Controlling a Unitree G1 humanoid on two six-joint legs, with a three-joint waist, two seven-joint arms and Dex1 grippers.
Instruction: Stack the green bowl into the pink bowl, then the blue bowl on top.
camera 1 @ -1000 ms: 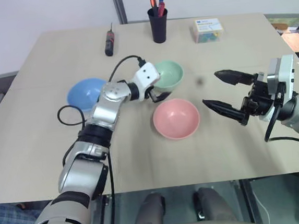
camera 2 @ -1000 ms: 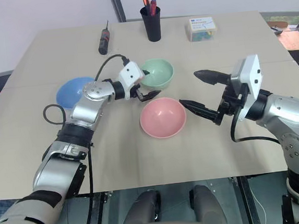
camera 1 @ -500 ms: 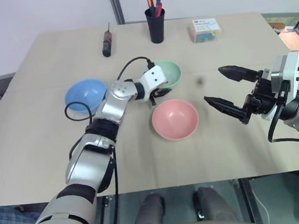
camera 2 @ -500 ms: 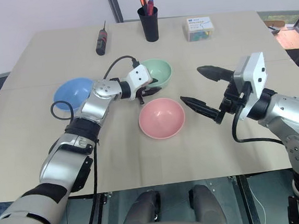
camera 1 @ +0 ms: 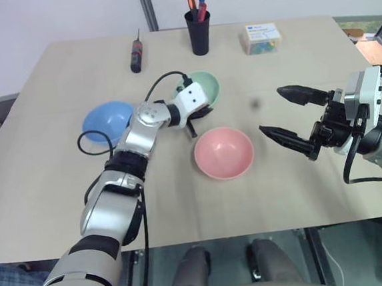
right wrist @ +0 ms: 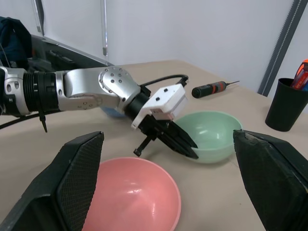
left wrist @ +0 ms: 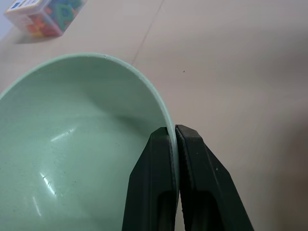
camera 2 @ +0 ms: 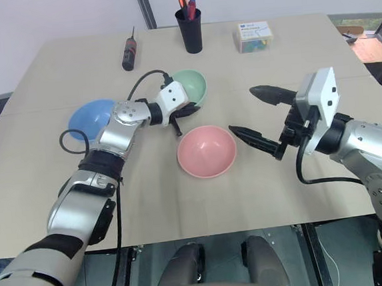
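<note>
Beside pink bowl (camera 1: 224, 152), L hand (left wrist: 172, 132) pinches green bowl (camera 1: 200, 88) rim; R hand (camera 1: 294, 117) wide.

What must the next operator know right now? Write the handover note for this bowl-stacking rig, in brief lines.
Left pincer: shut on the rim of the small round mint-green plastic bowl, one finger inside, one outside.
Right pincer: open, holding nothing, hovering to the right of the small round salmon-pink plastic bowl.
Pink bowl: empty, near the middle of the beige table.
Small round sky-blue plastic bowl: empty, on the table to the left of the left arm.
Done: green bowl gripped.
Left: set the green bowl in the pink bowl, then the blue bowl on top.
</note>
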